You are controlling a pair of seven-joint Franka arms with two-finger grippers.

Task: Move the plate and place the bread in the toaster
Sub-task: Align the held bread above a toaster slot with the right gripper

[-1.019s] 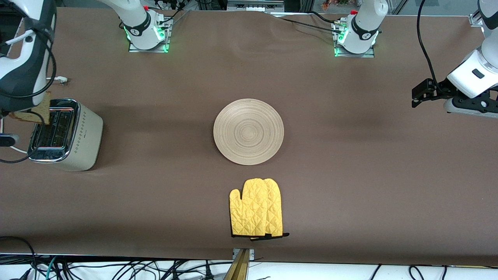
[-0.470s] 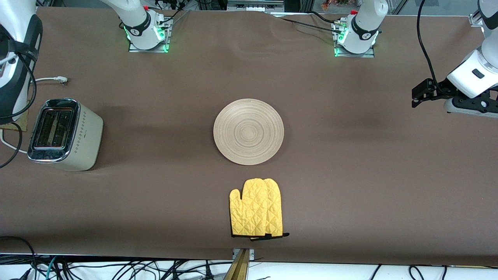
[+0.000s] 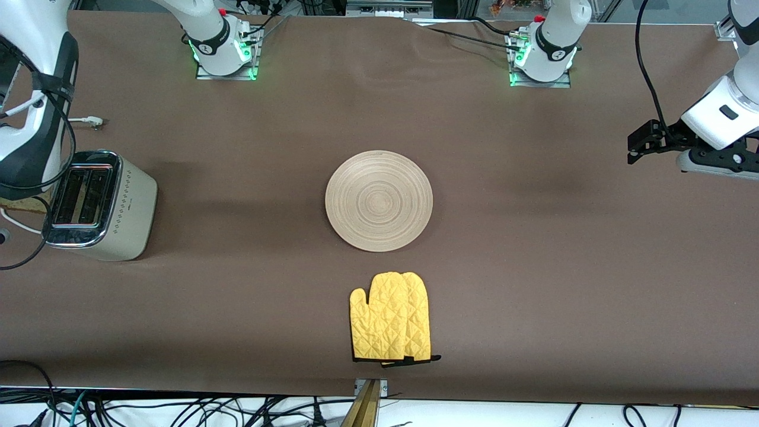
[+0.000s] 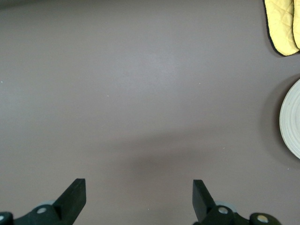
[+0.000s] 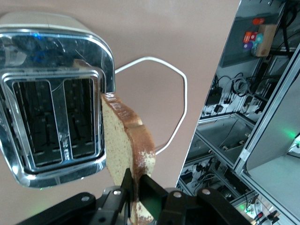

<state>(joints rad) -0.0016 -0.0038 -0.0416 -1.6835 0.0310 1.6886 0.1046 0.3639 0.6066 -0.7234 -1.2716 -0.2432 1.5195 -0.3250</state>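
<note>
The cream toaster (image 3: 98, 204) stands at the right arm's end of the table, both slots empty; its chrome top shows in the right wrist view (image 5: 51, 122). My right gripper (image 5: 137, 187) is shut on the bread (image 5: 123, 140), held on edge in the air just off the toaster's end, beside the slots and not over them. In the front view only a tan sliver of bread (image 3: 24, 206) shows under the arm. The wooden plate (image 3: 378, 200) lies bare at the table's middle. My left gripper (image 3: 637, 145) waits open and empty over the left arm's end of the table (image 4: 139, 197).
A yellow oven mitt (image 3: 390, 317) lies nearer the front camera than the plate. The toaster's white cord (image 5: 180, 108) loops on the table by the edge, close to the bread. The plate's rim (image 4: 291, 119) and the mitt (image 4: 281, 23) show in the left wrist view.
My right gripper carried the bread from over the toaster's top out toward the table's end, then came partly back toward the toaster. The left arm, plate and mitt have not moved.
</note>
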